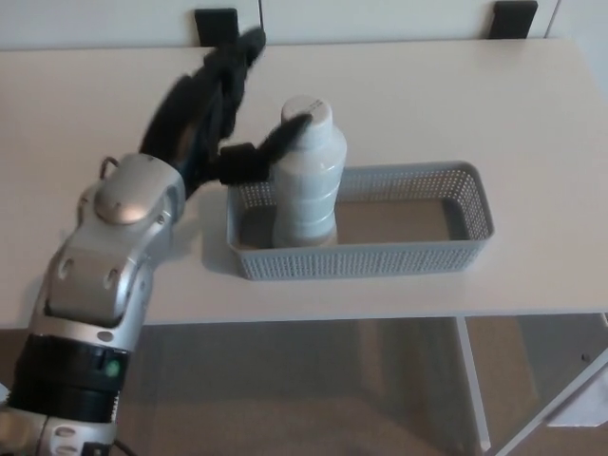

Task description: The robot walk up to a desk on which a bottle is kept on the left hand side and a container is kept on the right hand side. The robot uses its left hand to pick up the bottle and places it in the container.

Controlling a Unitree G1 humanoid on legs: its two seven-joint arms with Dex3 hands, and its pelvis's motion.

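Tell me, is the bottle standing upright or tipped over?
Upright: the bottle stands cap-up in the left end of the basket.

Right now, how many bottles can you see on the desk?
1. The white bottle stands upright in the left end of the grey container, right of the open left hand. No others show, and nothing looks big enough to hide one.

A pale desk [494, 104] is filling most of the view. Two black brackets [217, 21] [514, 16] are sitting at its far edge. A white leg [472, 380] is standing underneath.
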